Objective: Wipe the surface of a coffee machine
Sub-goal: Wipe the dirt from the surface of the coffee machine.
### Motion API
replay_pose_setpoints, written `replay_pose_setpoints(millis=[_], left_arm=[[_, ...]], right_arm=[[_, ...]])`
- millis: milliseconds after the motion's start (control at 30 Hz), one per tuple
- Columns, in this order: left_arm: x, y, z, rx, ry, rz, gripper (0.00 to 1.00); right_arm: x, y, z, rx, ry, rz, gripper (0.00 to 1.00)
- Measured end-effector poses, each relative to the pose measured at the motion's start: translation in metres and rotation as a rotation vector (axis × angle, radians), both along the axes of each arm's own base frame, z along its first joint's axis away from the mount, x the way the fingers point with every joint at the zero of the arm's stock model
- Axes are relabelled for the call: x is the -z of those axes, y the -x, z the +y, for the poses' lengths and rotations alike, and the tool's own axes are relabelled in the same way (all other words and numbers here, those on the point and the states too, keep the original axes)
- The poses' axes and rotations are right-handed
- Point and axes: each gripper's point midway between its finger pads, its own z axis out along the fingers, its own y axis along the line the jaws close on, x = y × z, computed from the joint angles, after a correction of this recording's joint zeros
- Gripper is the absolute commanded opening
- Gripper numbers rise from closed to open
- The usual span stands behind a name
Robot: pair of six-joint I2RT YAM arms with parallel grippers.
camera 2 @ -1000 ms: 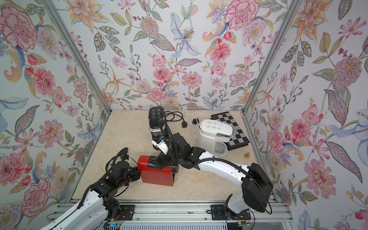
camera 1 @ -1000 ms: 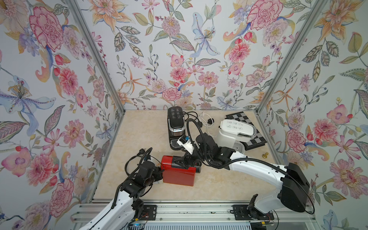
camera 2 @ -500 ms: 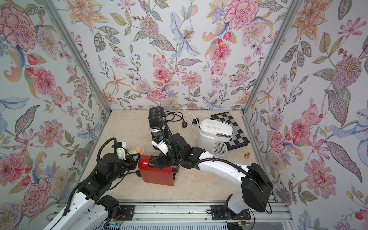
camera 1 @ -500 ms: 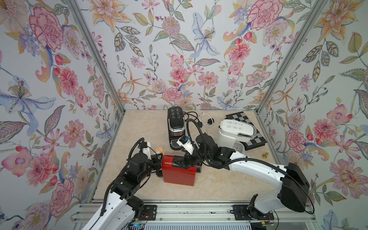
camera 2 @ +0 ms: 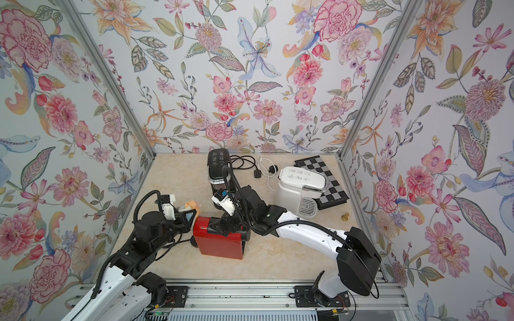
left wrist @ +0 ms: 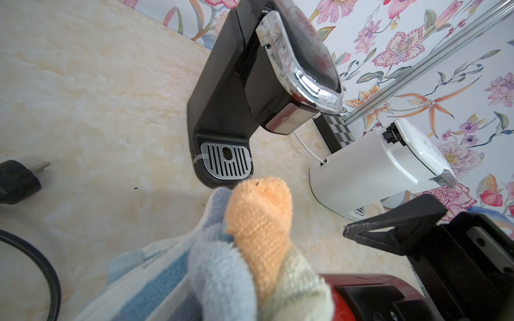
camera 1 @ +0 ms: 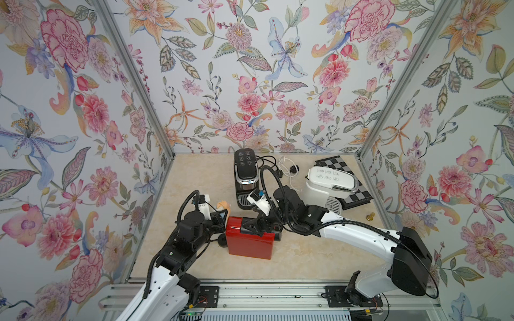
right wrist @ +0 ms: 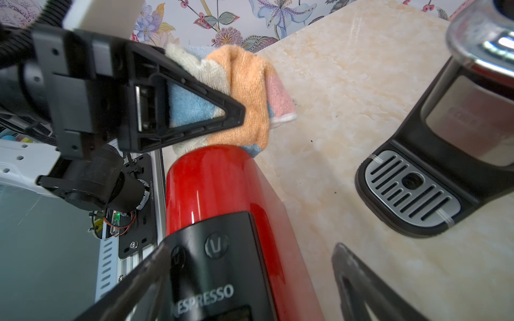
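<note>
Just changed: the left claw [camera 2: 188,216], clamped together on a striped cloth [right wrist: 247,91], has risen from low beside the red coffee machine [camera 1: 249,244] to the rounded end of its top; the cloth's orange fold sits at that edge, touching or just off it, I cannot tell which
Meaning for the task: the cloth is lined up with the surface, so I judge the wiping is already under way, up and down the machine's rounded end
Against the earlier frame: a second ago the left arm lay lower at the machine's side and no cloth showed in the top views; half a second ago it was lifted with the cloth in sight; now it is nearer the machine's corner
Right claw [right wrist: 251,247]: jaws wide apart, astride the black button panel at the other end of the top, unmoved across the frames; worktop [camera 1: 200,178] shows between one finger and the machine, so no firm clamp is seen
Task's thing: the red machine stands near the front of the worktop between the two arms, the black coffee machine [camera 1: 244,172] just behind it, the white coffee machine [camera 1: 328,183] apart toward the robot's right
Risk: a hard push from the cloth could slide the machine unless the right claw steadies it
</note>
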Motion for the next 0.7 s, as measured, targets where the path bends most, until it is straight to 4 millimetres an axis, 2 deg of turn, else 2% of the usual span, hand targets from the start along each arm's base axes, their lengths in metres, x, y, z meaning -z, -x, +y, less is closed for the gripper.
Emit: replay_pose_setpoints(millis=[133, 400, 433, 600, 700], left_arm=[[0.039, -0.001, 0.000, 0.008, -0.018, 0.086, 0.00], [0.047, -0.013, -0.010, 0.023, 0.083, 0.034, 0.00], [0.052, -0.013, -0.009, 0.018, 0.083, 0.038, 0.00], [0.099, 0.004, -0.002, 0.009, 0.042, 0.166, 0.00], [0.095, 0.010, -0.003, 0.026, 0.046, 0.158, 0.00]], right_arm=[[0.000, 0.000, 0.000, -0.004, -0.002, 0.002, 0.91], [0.003, 0.001, 0.000, -0.014, 0.004, 0.003, 0.92], [0.003, 0.001, 0.000, -0.015, 0.005, 0.002, 0.92], [0.003, 0.001, 0.000, -0.016, 0.004, -0.003, 0.92], [0.003, 0.000, 0.000, -0.016, 0.004, -0.003, 0.92]])
